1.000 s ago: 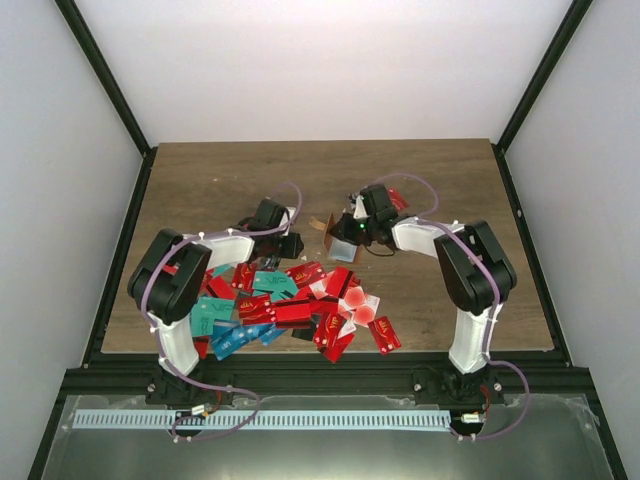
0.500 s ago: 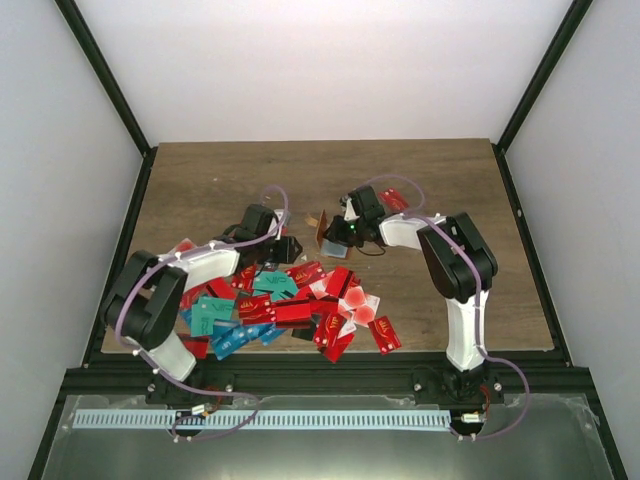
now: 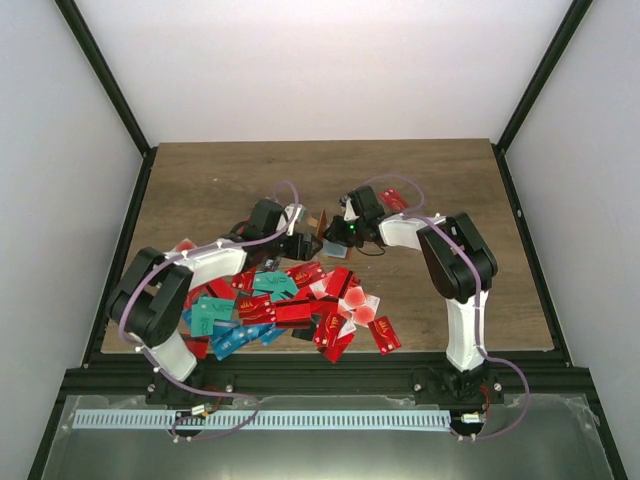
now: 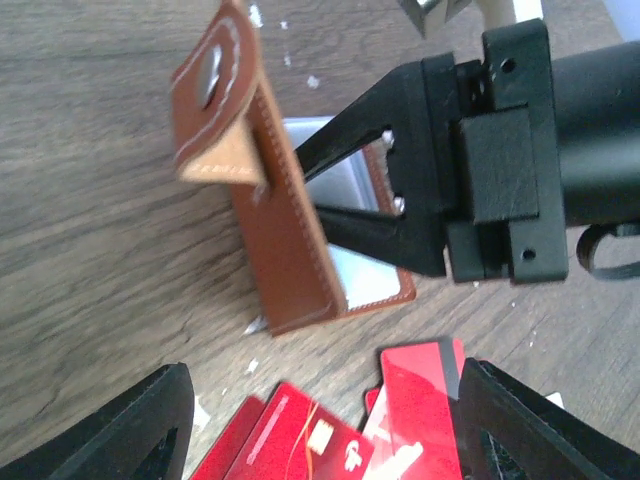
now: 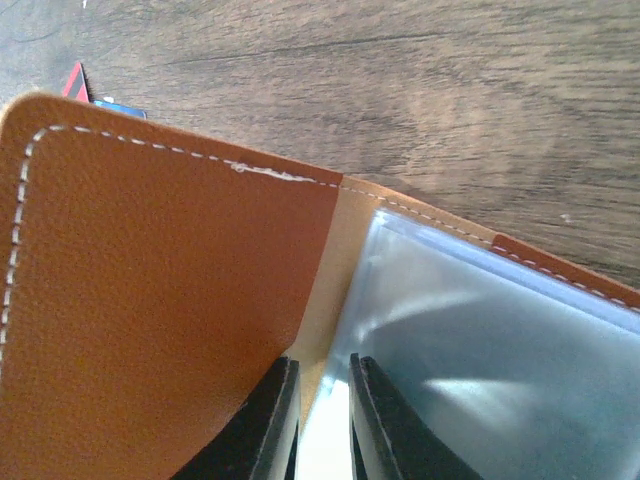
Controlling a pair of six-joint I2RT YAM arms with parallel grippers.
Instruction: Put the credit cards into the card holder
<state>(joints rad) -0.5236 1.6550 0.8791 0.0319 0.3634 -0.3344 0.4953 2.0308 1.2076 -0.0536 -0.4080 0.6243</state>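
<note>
Two arms: both reach in over the middle of the surface (image 3: 250, 170), wrists facing each other just beyond the card heap.
Right pincer (image 5: 320, 400): fingers nearly together, clamped on the card holder's inner leaf. Right wrist view shows pale clear sleeve in the narrow gap between them. Left wrist view shows it coming in from the right side of the holder.
Left pincer (image 4: 322, 385): fingers wide apart, nothing between them. Aimed at the holder, near it, not touching.
Card holder (image 4: 285, 250): between the two pincers, open. Brown stitched cover splayed to one side, pale blue sleeve pages on the other, snap flap curled over at one end. Can't tell if its lower edge rests on the wood.
Credit cards (image 3: 290, 305): loose overlapping heap on the near half of the surface. Mostly red, some teal and blue, a few white with red circles. Several red ones lie right under the left pincer.
Lone red card (image 3: 394, 200): apart from the heap, just beyond the right arm.
</note>
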